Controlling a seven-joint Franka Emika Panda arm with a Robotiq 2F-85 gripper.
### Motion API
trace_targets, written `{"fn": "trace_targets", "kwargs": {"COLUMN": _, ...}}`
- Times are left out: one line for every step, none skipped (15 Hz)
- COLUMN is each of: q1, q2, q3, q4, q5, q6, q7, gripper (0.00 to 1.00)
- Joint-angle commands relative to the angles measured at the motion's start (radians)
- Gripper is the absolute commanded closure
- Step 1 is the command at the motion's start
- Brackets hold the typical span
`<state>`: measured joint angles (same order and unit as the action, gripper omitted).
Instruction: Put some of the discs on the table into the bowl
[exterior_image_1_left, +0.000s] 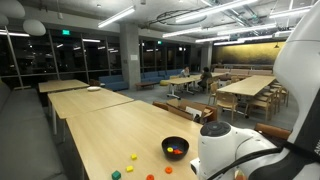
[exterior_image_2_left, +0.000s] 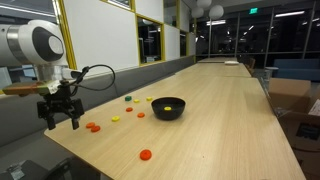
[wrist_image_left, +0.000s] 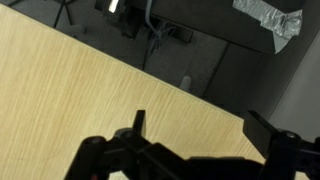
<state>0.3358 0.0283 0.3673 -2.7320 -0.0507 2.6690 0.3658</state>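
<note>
Gripper: our Robotiq gripper (exterior_image_2_left: 60, 120) hangs at the left of an exterior view. It points down and is spread wide, with nothing between the jaws.
Wrist check: in the wrist view the two dark fingers (wrist_image_left: 138, 125) frame only bare pale wood, so we take the tool to be empty.
Height: it is held clear above the corner of the table (exterior_image_2_left: 230, 120). We read this as a hover that leaves room to line up over a piece.
Bowl: the black bowl (exterior_image_2_left: 168, 113) sits just right of centre in that exterior view, well apart from the gripper. Its low wall should let a piece be dropped in from above.
In the bowl: a yellow disc (exterior_image_2_left: 166, 108) lies inside, and in an exterior view a reddish-orange piece (exterior_image_1_left: 174, 151) shows there too.
On the table: the loose discs are scattered left of and below the bowl.
- The orange discs (exterior_image_2_left: 92, 127) lie nearest the gripper.
- A lone orange disc (exterior_image_2_left: 146, 154) lies lower centre.
- Between these and the bowl are several yellow ones (exterior_image_2_left: 116, 118), two orange-red ones (exterior_image_2_left: 141, 114) and a green one (exterior_image_2_left: 127, 97).
Stage: we judge the task partly done, with the arm between picks.
Next: the nearest orange discs look like the easiest target. The wide opening suits coming down on either side of so flat a piece.
Risk: we expect thin discs to skid or slip from the grip.
</note>
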Motion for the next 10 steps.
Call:
{"fn": "trace_targets", "kwargs": {"q1": 0.004, "q2": 0.052, "q3": -0.015, "q4": 0.012, "q5": 0.007, "q6": 0.133, "q7": -0.025, "gripper": 0.00}}
{"fn": "trace_targets", "kwargs": {"q1": 0.002, "q2": 0.076, "q3": -0.019, "q4": 0.022, "q5": 0.014, "q6": 0.161, "q7": -0.037, "gripper": 0.00}}
{"fn": "trace_targets", "kwargs": {"q1": 0.002, "q2": 0.093, "q3": -0.024, "q4": 0.029, "q5": 0.009, "q6": 0.182, "q7": -0.041, "gripper": 0.00}}
{"fn": "trace_targets", "kwargs": {"q1": -0.010, "q2": 0.112, "q3": -0.020, "q4": 0.038, "q5": -0.012, "q6": 0.200, "q7": -0.032, "gripper": 0.00}}
{"fn": "trace_targets", "kwargs": {"q1": -0.011, "q2": 0.130, "q3": -0.028, "q4": 0.047, "q5": -0.026, "q6": 0.210, "q7": -0.031, "gripper": 0.00}}
{"fn": "trace_targets", "kwargs": {"q1": -0.011, "q2": 0.144, "q3": -0.038, "q4": 0.057, "q5": -0.044, "q6": 0.215, "q7": -0.026, "gripper": 0.00}}
{"fn": "trace_targets", "kwargs": {"q1": -0.010, "q2": 0.161, "q3": -0.049, "q4": 0.071, "q5": -0.059, "q6": 0.219, "q7": -0.025, "gripper": 0.00}}
{"fn": "trace_targets", "kwargs": {"q1": -0.006, "q2": 0.178, "q3": -0.064, "q4": 0.086, "q5": -0.080, "q6": 0.215, "q7": -0.019, "gripper": 0.00}}
{"fn": "trace_targets", "kwargs": {"q1": -0.002, "q2": 0.192, "q3": -0.078, "q4": 0.105, "q5": -0.100, "q6": 0.209, "q7": -0.015, "gripper": 0.00}}
{"fn": "trace_targets", "kwargs": {"q1": 0.002, "q2": 0.209, "q3": -0.091, "q4": 0.122, "q5": -0.118, "q6": 0.207, "q7": -0.012, "gripper": 0.00}}
